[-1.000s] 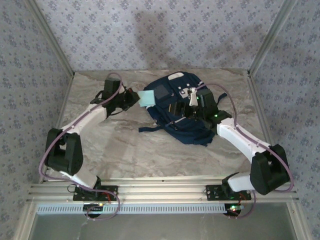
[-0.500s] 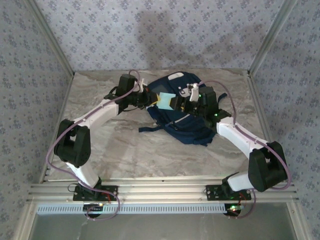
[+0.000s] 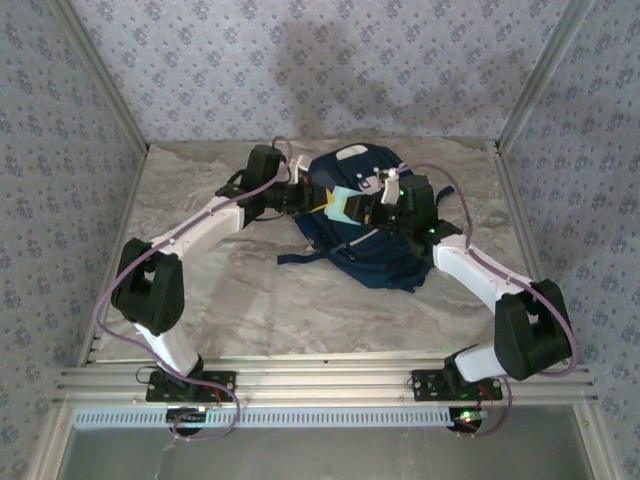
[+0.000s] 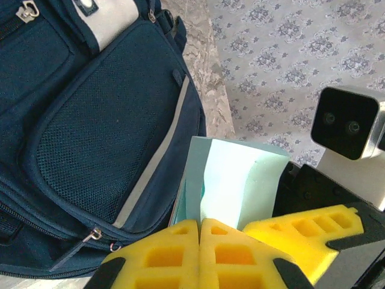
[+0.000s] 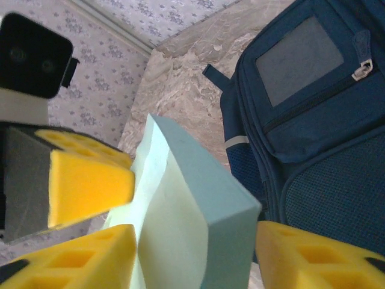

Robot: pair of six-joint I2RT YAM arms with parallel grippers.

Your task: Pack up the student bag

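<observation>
The student bag (image 3: 385,255) lies flat at the back middle of the table, navy blue with white trim; its mesh pocket (image 4: 90,132) and grey front panel (image 5: 301,60) show up close. My left gripper (image 3: 322,203) (image 4: 199,224) is shut on the edge of a pale green notepad (image 3: 340,205) (image 4: 234,180) and holds it just above the bag's left side. My right gripper (image 3: 362,210) (image 5: 194,241) faces it from the right. Its yellow fingers (image 5: 72,259) stand on either side of the notepad (image 5: 186,229), very close to it, with the jaws still apart.
A dark strap (image 3: 300,258) of the bag trails left onto the marble tabletop (image 3: 250,300). Patterned walls (image 3: 320,70) close in the back and both sides. Both arms meet over the bag, and the right wrist camera (image 4: 346,123) sits close to the left fingers.
The left arm has carried the notepad rightward from beside the bag to over its left part. The right gripper has stayed nearly in place, and its jaws have narrowed around the pad.
</observation>
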